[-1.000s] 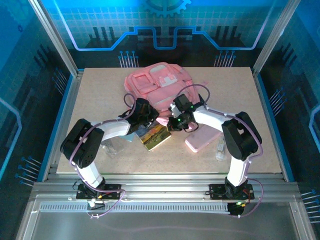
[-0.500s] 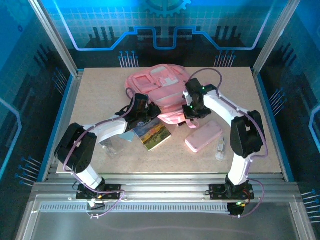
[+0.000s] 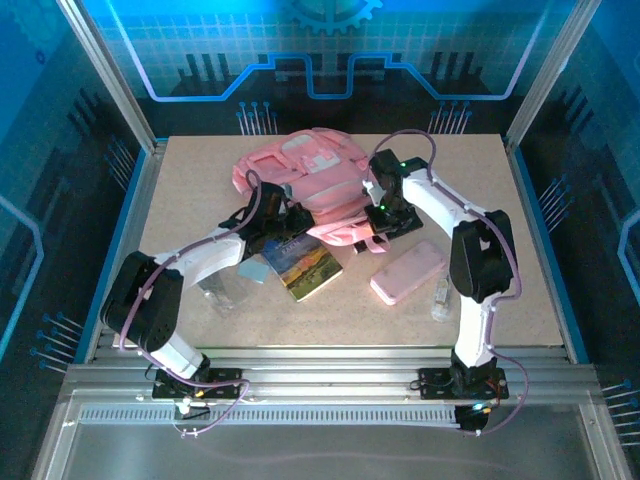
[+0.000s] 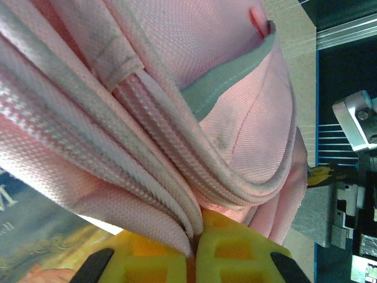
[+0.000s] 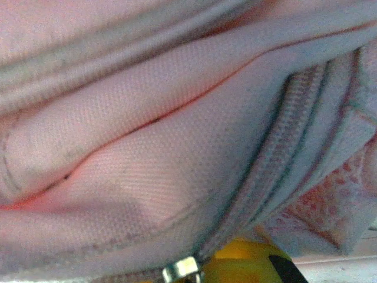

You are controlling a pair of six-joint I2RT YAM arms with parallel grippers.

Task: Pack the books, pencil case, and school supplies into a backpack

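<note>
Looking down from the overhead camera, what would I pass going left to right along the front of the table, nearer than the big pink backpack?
light-blue square piece → book with the landscape cover → pink pencil case → small clear oblong item

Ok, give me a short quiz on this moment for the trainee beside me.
1. True or false: the flat pale-pink oblong pencil case is already inside the large pink fabric backpack.
2. The left claw is shut on: A) the backpack's fabric, B) a black book, C) nothing.
3. Fill in: the thin landscape-cover paperback lies on the ___.
Key: 1 false; 2 A; 3 table.
</note>
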